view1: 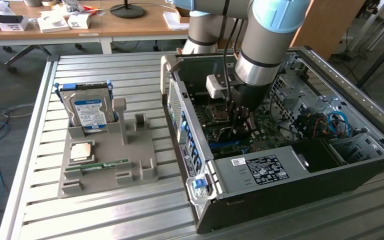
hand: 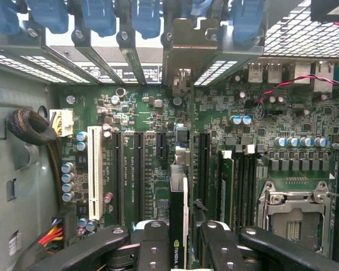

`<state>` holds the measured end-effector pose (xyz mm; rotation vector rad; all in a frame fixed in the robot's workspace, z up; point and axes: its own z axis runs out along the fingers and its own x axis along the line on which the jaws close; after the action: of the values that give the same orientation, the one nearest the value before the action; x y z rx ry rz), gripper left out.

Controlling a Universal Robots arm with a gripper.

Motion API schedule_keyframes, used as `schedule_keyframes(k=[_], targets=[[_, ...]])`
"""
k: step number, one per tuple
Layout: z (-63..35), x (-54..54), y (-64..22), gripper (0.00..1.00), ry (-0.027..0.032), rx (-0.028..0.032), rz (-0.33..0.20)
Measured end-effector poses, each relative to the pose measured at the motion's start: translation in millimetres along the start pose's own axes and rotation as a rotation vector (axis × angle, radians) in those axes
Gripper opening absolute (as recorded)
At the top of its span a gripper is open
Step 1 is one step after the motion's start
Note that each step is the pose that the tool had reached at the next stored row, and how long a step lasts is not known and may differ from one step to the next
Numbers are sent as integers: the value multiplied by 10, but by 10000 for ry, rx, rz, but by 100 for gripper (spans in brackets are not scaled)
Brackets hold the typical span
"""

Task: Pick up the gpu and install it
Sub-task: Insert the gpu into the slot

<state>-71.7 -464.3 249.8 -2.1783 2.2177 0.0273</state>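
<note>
**A:** Exterior camera's up high, off one corner of the slatted table, looking down at a slant. It's at middle distance, with the parts holder on the exterior view's left, the open computer case on its right, and the arm mid-frame.

**B:** Wrist camera's inside that case, very close, facing square onto the motherboard. The gripper and the gpu edge sit in the near foreground.

**A:** Shared ground?

**B:** The motherboard and its CPU socket, seen far off in one view and close up in the other.
</note>
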Motion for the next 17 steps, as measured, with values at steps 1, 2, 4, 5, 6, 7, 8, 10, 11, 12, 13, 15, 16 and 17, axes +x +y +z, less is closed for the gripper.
schedule_keyframes(k=[1, 2, 4, 5, 6, 7, 8, 10, 11, 12, 13, 15, 16, 17], targets=[[-1, 0, 0, 26, 5, 0, 13], [-1, 0, 0, 26, 6, 0, 14], [0, 0, 0, 26, 6, 1, 14], [2, -1, 0, 26, 6, 1, 15], [8, -1, 0, 26, 3, 2, 14], [10, 0, 0, 26, 5, 1, 15], [10, 0, 0, 26, 5, 1, 14], [10, 0, 0, 26, 7, 0, 14], [10, 0, 0, 26, 6, 1, 14], [10, 0, 0, 26, 5, 1, 14], [10, 0, 0, 26, 6, 1, 14], [11, 0, 0, 26, 5, 1, 14], [10, 0, 0, 26, 5, 1, 14], [11, 0, 0, 26, 5, 1, 15]])
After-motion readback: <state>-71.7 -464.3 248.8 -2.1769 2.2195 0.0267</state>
